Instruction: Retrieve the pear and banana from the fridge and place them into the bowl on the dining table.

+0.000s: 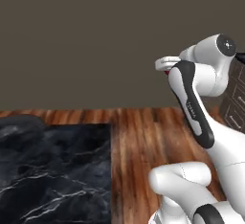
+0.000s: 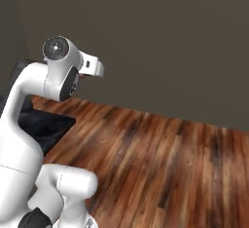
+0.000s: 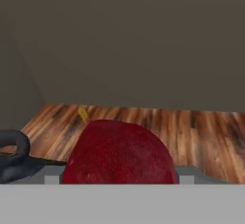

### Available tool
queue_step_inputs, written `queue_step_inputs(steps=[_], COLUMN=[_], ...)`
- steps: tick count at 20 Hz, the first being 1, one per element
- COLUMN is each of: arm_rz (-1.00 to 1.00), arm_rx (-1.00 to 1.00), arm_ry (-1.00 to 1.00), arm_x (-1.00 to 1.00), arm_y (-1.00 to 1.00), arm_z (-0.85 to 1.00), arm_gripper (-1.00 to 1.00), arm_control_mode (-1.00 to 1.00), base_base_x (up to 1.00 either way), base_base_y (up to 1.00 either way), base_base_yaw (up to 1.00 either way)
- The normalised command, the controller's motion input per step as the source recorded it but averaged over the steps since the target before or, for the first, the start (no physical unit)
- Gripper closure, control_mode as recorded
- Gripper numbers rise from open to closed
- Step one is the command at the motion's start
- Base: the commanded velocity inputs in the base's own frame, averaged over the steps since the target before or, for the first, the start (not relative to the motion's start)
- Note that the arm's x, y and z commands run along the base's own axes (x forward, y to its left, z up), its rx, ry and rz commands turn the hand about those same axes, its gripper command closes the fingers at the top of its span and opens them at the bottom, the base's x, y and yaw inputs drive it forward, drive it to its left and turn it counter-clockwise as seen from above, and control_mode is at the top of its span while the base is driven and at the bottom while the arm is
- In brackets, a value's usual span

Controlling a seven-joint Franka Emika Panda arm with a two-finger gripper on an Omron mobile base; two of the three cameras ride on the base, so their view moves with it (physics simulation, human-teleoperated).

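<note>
My claw [image 3: 119, 177] grips the dark red pear [image 3: 119, 153], raised high over the wooden floor [image 2: 160, 163]. The dining surface [image 1: 52, 170] lies low to my left, its bowl unseen.

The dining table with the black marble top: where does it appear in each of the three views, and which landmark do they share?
Left base view: the dining table fills the lower left corner.
Right base view: a dark patch at the left edge, partly behind the arm.
Hand view: probably the thin dark wedge at the lower left, left of the red pear.
Shared landmark: the wooden floor bordering it.
</note>
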Motion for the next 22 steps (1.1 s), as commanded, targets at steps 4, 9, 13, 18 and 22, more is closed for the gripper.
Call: queue_step_inputs(steps=[4,9,13,18,22], arm_rz=[0.00,0.00,0.00,0.00,0.00], arm_rx=[0.00,0.00,0.00,0.00,0.00], arm_ry=[0.00,0.00,0.00,0.00,0.00], arm_x=[0.00,0.00,0.00,0.00,0.00], arm_y=[0.00,0.00,0.00,0.00,0.00], arm_z=[0.00,0.00,0.00,0.00,0.00], arm_gripper=[1.00,1.00,1.00,1.00,1.00], arm_control_mode=[1.00,1.00,1.00,1.00,1.00], base_base_x=[0.83,0.64,0.67,0.89,0.96], base_base_y=[-0.75,-0.92,-0.66,-0.25,-0.43], base_base_yaw=[0.33,0.30,0.38,0.56,0.65])
